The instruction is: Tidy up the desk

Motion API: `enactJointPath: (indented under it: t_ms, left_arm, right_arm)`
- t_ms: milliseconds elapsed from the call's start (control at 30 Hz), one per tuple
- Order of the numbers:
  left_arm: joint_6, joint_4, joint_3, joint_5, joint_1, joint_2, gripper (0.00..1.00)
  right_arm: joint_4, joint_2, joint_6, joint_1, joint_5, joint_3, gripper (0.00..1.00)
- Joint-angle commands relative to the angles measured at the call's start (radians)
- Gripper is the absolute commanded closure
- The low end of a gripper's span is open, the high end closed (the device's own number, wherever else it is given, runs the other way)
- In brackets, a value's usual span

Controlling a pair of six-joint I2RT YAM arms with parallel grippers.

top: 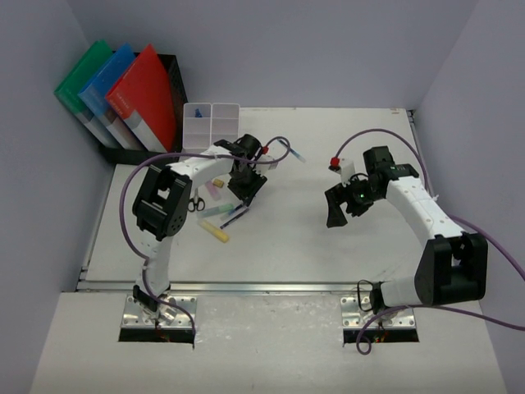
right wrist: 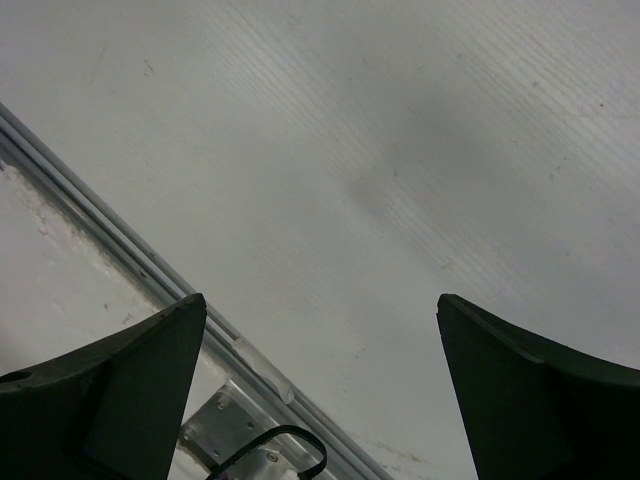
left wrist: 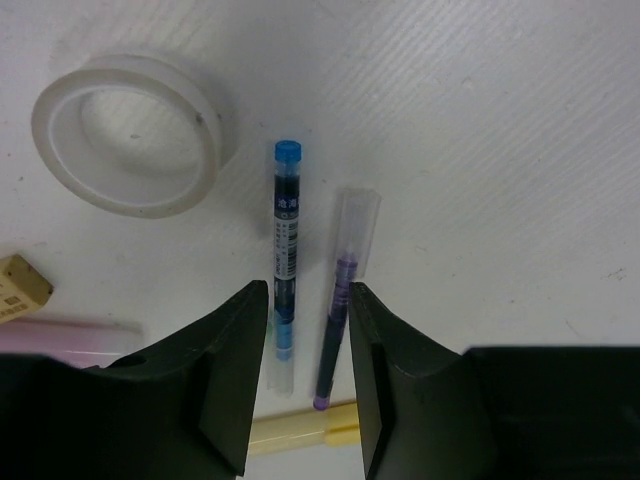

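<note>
Left gripper (left wrist: 308, 300) part-open astride blue pen (left wrist: 286, 230), purple pen (left wrist: 345, 270) on desk (left wrist: 480, 120), axes along fingers; right gripper (right wrist: 320, 330) wide apart, farther

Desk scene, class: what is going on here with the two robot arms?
The left gripper sits low over two pens lying side by side on the desk, a blue pen and a purple pen, its jaws apart with both between them. A tape roll lies nearby. The right gripper hangs wide open above the desk, holding nothing.
</note>
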Motion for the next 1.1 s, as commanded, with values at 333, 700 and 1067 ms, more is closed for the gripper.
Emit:
enactJointPath:
  t_ms: [333,700,1067]
  left_arm:
    - [-0.042,0.102,0.008,-0.011,0.005,0.080,0.69]
    - [-0.151,0.099,0.038,0.079,0.007,0.064,0.98]
    - [-0.490,0.024,0.129,0.388,0.078,-0.162,1.00]
  right_arm:
    - [0.152,-0.081,-0.108,0.001,-0.073,0.114,0.02]
    - [0.505,-0.231,-0.296,0.195,0.010,-0.003,0.20]
    - [0.805,-0.101,-0.602,0.480,0.062,-0.007,0.27]
